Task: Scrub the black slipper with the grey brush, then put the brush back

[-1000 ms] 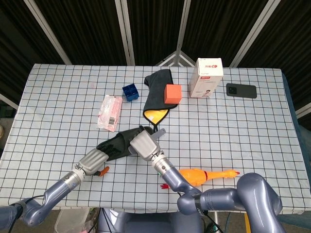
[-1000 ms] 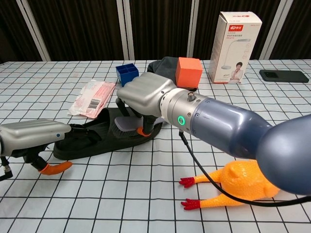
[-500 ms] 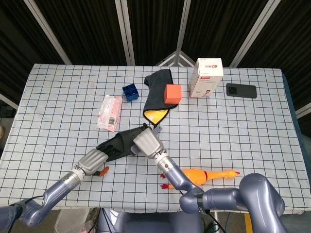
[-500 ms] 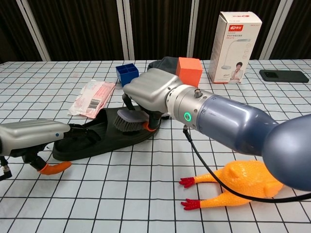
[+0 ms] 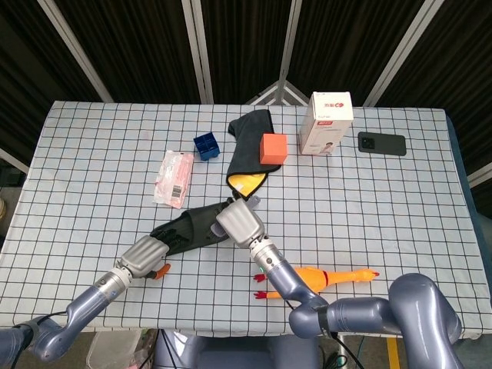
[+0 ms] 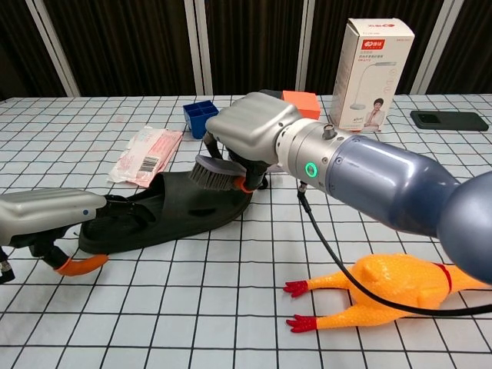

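Observation:
The black slipper [image 5: 188, 225] [image 6: 165, 209] lies on the checked table, front left of centre. My right hand [image 5: 240, 223] [image 6: 252, 131] grips the grey brush [image 6: 216, 171], bristles down, just over the slipper's far right end; the brush handle's tip [image 5: 250, 200] sticks out beyond the hand. My left hand [image 5: 146, 255] [image 6: 48, 215] lies against the slipper's near left end with its fingers curled down, apparently holding it. Its orange fingertip sticks out below the palm.
The orange piece [image 6: 74, 266] under the left hand is its own fingertip. A rubber chicken [image 5: 323, 277] [image 6: 377, 292] lies near the front right. Further back are a pink packet [image 5: 174, 177], blue box [image 5: 207, 145], dark cloth [image 5: 250, 142], orange cube [image 5: 274, 148], white carton [image 5: 329, 121] and phone [image 5: 381, 143].
My right hand has raised the brush off the slipper's top strap and carried it toward the far right end. The left hand has barely moved.

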